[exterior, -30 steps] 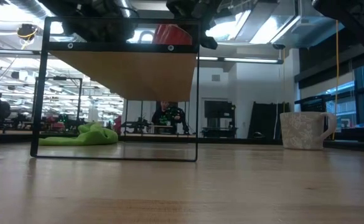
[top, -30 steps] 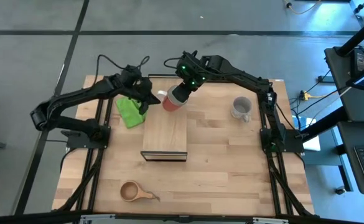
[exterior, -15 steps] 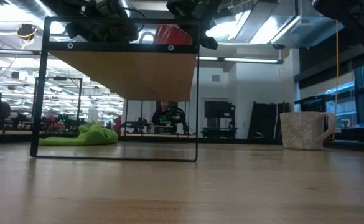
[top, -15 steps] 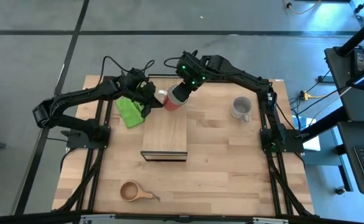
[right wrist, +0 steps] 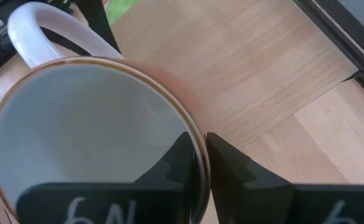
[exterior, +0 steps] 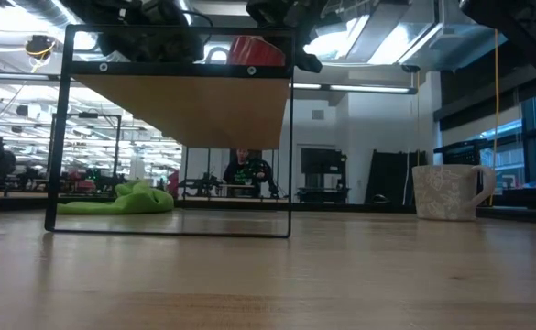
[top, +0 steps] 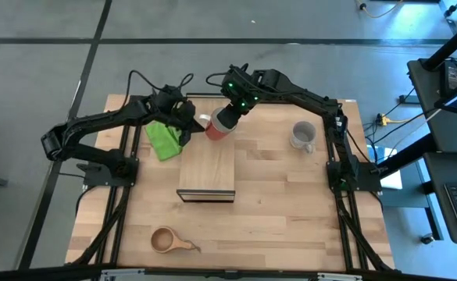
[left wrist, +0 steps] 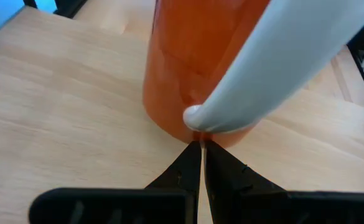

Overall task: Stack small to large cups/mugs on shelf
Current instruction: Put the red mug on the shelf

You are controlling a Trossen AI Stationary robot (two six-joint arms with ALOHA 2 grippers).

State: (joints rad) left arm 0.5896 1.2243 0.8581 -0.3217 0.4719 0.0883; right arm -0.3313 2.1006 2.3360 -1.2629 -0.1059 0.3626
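Red mug (top: pixel 216 129) hung over shelf's (top: pixel 207 168) far edge, rim clamped in my right pincer (right wrist: pixel 198 163). My left pincer (left wrist: pixel 203 163), fingers together, touched mug's white handle (left wrist: pixel 281 68).

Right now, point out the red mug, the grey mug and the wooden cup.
red mug (top: pixel 216 131), high view, on its red side wall under the right gripper.
grey mug (top: pixel 301 134), high view, on its open mouth.
wooden cup (top: pixel 164 240), high view, on its round bowl.
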